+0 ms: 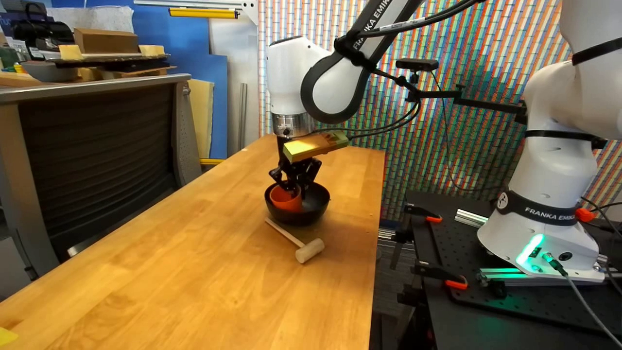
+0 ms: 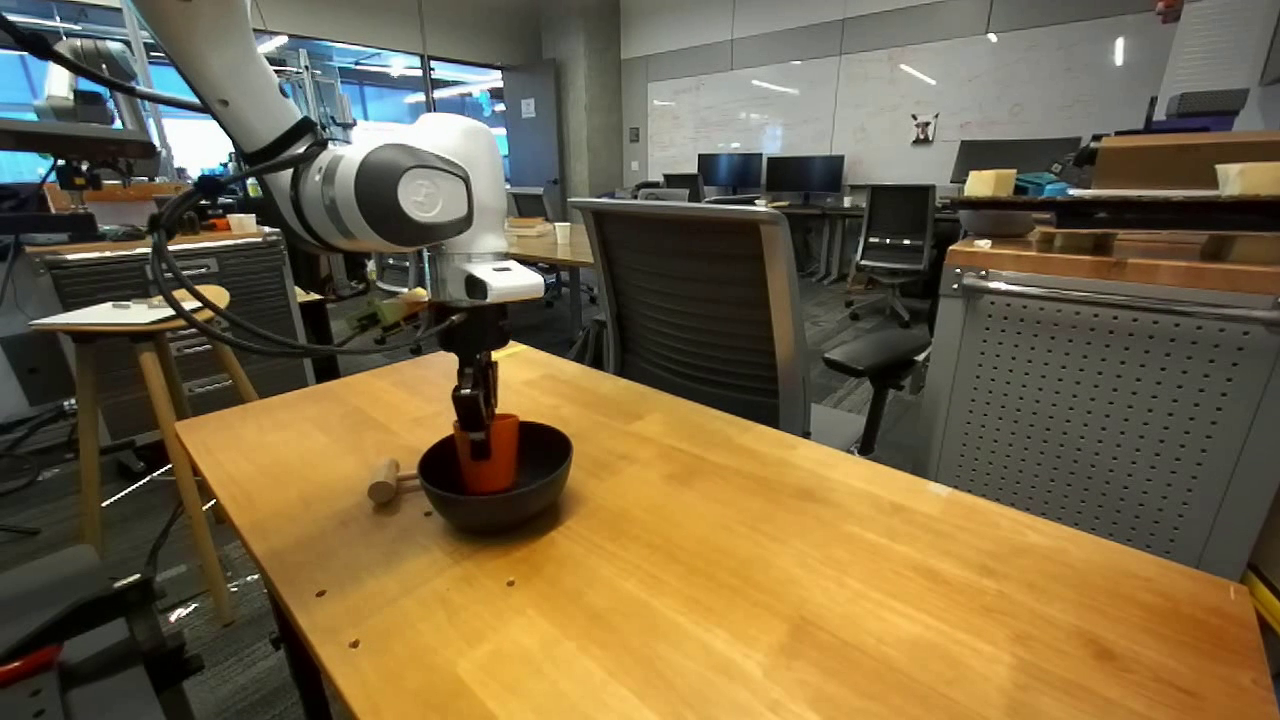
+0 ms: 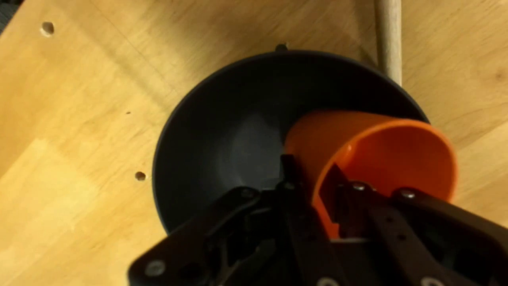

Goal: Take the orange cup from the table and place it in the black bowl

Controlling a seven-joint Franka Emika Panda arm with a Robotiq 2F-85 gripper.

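Note:
The orange cup [image 1: 285, 201] stands inside the black bowl [image 1: 315, 213], toward one side of it. Both also show in an exterior view, the cup [image 2: 505, 455] roughly upright and the bowl [image 2: 500, 518] resting on the wooden table [image 2: 800, 600]. In the wrist view the cup [image 3: 401, 155] seems to overlap the rim of the bowl [image 3: 206, 127]. My gripper [image 3: 313, 171] has one finger inside the cup and one outside, close together, opening around the cup's wall. The gripper also shows at the cup in an exterior view [image 1: 296, 189]. Whether the cup's base touches the bowl's bottom is hidden.
A wooden mallet [image 1: 309, 250] lies on the table beside the bowl, its handle tip close to the bowl. Its handle [image 3: 389, 39] shows in the wrist view. A dark chair [image 2: 690, 310] stands at the table's long edge.

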